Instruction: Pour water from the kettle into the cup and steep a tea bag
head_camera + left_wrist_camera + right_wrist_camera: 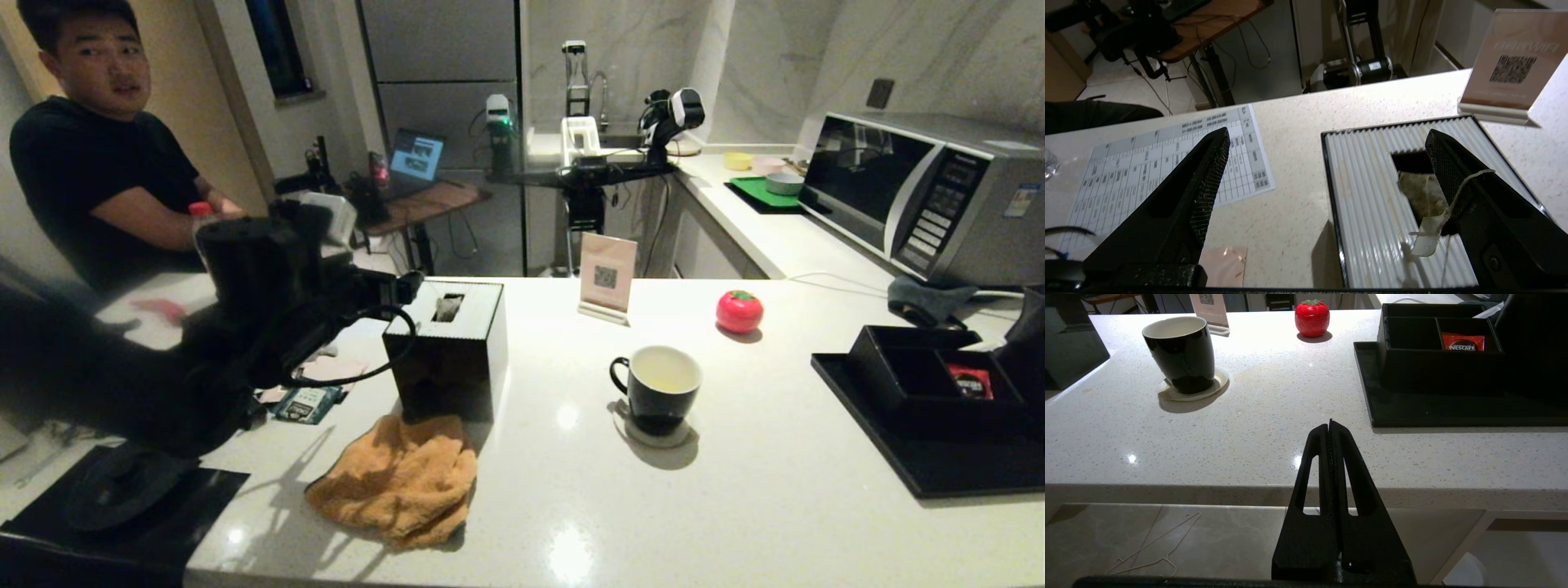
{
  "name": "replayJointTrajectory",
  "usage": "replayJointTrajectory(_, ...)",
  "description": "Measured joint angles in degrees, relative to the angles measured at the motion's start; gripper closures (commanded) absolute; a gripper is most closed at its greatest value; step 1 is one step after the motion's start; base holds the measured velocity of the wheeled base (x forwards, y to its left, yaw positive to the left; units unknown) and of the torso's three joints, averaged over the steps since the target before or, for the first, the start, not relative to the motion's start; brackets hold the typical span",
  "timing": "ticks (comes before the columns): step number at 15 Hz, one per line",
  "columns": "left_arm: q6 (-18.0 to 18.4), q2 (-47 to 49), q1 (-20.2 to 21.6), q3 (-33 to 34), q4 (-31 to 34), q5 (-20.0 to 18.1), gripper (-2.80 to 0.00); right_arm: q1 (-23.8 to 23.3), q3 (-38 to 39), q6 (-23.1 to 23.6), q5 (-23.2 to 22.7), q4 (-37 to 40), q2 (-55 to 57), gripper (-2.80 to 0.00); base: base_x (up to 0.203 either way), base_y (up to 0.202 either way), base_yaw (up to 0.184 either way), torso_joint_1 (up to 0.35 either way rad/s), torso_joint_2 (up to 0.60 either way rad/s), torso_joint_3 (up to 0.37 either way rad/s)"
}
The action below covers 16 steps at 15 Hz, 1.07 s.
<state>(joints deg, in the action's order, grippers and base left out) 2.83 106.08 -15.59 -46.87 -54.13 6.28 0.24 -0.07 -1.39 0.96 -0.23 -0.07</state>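
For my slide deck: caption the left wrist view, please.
Left gripper, jaws open, above the black tissue box where the used tea bag lies in the slot.

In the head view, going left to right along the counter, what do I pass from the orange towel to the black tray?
orange towel → black tissue box → QR sign → cup → red tomato-shaped thing → black tray

You're reading "NESCAFE" on the red sachet [1463,342] sitting in the black organiser [1437,355], ahead-right of the right gripper [1330,424].
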Motion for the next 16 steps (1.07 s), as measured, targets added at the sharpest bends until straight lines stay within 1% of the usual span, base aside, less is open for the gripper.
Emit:
replayJointTrajectory(2, 0.29, -0.66, 0.95, 2.58, -1.74, -0.85, -2.80, 0.00, -0.02, 0.01, 0.00, 0.00, 0.00, 0.00, 0.000, 0.000, 0.000, 0.000, 0.00, 0.000)
replayJointTrajectory(3, 1.09, -0.98, 1.90, 4.61, -3.48, -1.69, -2.80, 0.00, -0.02, 0.00, -0.02, -0.01, 0.00, 0.00, 0.000, 0.000, 0.000, 0.000, 0.00, 0.000)
replayJointTrajectory(5, 3.91, -1.48, 4.06, 8.59, -7.36, -4.15, -2.80, 0.00, -0.02, -0.01, 0.00, -0.01, 0.00, 0.00, 0.000, 0.000, 0.000, 0.000, 0.00, 0.000)
replayJointTrajectory(7, 6.90, -1.53, 5.91, 9.91, -8.30, -5.69, -2.80, 0.00, -0.02, 0.01, 0.00, -0.01, 0.00, 0.00, 0.000, 0.000, 0.000, 0.000, 0.00, 0.000)
replayJointTrajectory(10, 13.36, -0.89, 8.63, 8.97, -8.13, -8.52, -2.80, 0.00, -0.02, -0.01, 0.00, -0.01, 0.00, 0.00, 0.000, 0.000, 0.000, 0.000, 0.00, 0.000)
replayJointTrajectory(12, 16.47, -0.03, 9.48, 7.12, -8.00, -9.41, -2.80, 0.00, -0.02, -0.01, 0.00, -0.01, 0.00, 0.00, 0.000, 0.000, 0.000, 0.000, 0.00, 0.000)
replayJointTrajectory(16, 19.76, 1.76, 9.89, 3.53, -7.89, -12.35, -2.80, 0.00, -0.02, -0.01, 0.00, -0.01, 0.00, 0.00, 0.000, 0.000, 0.000, 0.000, 0.00, 0.000)
